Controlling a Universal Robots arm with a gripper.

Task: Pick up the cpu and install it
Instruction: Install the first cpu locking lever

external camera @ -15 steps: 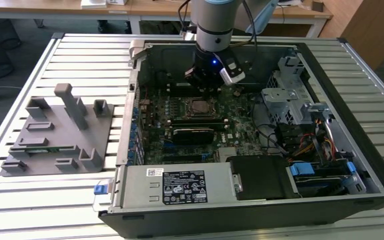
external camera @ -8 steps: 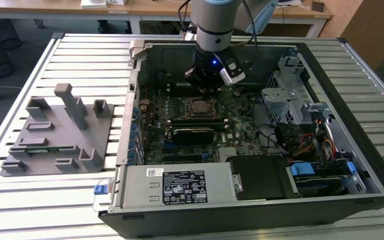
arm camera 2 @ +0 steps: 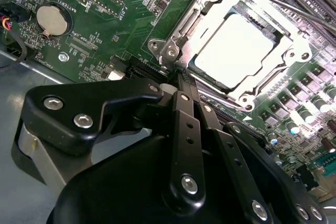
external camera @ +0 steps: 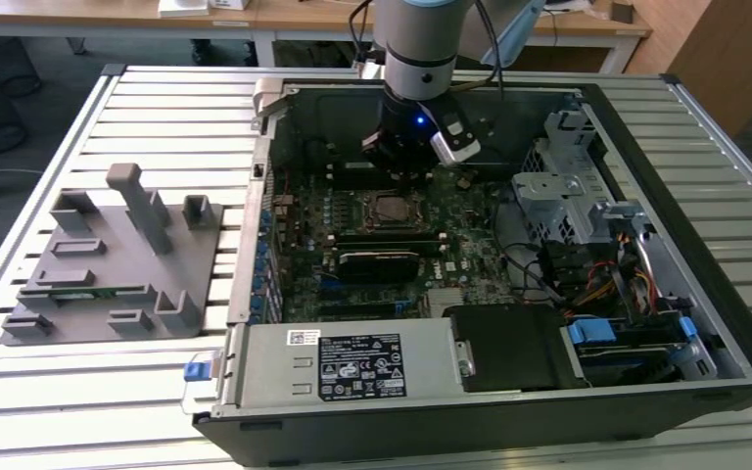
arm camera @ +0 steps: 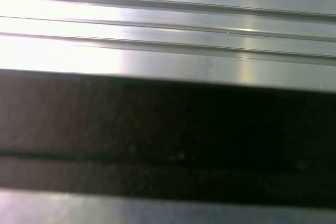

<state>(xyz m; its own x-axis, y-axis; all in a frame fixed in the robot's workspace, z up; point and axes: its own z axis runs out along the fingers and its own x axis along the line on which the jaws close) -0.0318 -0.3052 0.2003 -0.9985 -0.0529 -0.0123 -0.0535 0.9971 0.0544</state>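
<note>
Inside the socket frame (arm camera 2: pixel 239 51), we see the cpu (arm camera 2: pixel 236 51) seated. Our pincer (arm camera 2: pixel 178 80) hovers beside it, clenched and empty; we judge the placing step complete.

Cpu (arm camera 2: pixel 242 51) in socket frame (arm camera 2: pixel 178 45) — hand (arm camera 2: pixel 178 77) just beside

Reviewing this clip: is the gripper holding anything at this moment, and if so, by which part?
Nothing is held. The gripper has its fingers closed together with nothing between them, tips at the edge of the socket frame. The cpu lies seated in the socket.
</note>
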